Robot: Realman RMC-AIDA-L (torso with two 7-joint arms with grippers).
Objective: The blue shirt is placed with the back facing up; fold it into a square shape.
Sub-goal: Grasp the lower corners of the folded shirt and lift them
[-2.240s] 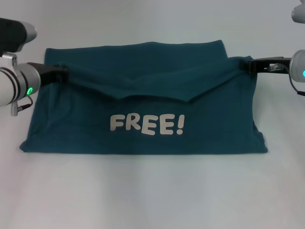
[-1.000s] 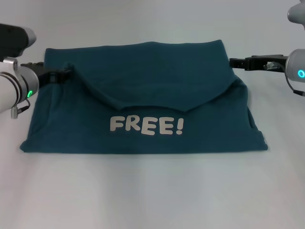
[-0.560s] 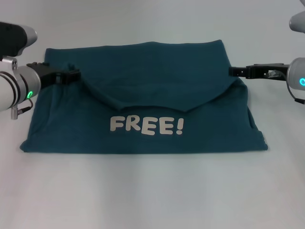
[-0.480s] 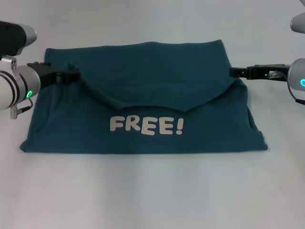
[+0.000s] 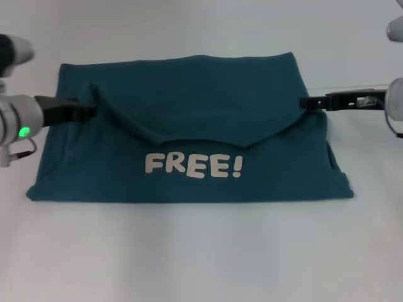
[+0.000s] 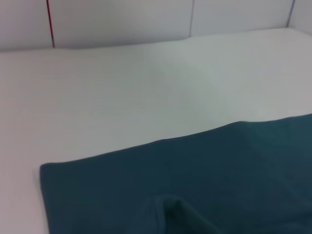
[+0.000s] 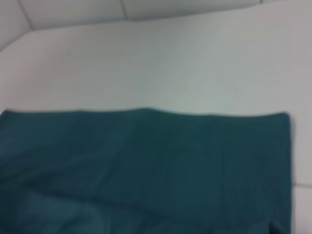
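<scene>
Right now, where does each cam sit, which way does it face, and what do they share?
Head view: high on the robot, looking forward and down at the blue shirt on the white table; left gripper and right gripper at its sides.
Left wrist view: low on the left arm, facing across the shirt's far edge; no fingers show.
Right wrist view: low on the right arm, facing the same edge; no fingers.
Shared: shirt and table.

- White table surface [image 5: 201, 251]: plain, matte, extends across the whole head view.
- Pale wall panels [image 6: 122, 19]: stand behind the table's far edge in the left wrist view; vertical seams visible.
- Thin red vertical line [image 6: 49, 22]: runs down one panel near its seam.
- Similar pale panelling [image 7: 73, 9]: right wrist view, behind the table.
</scene>
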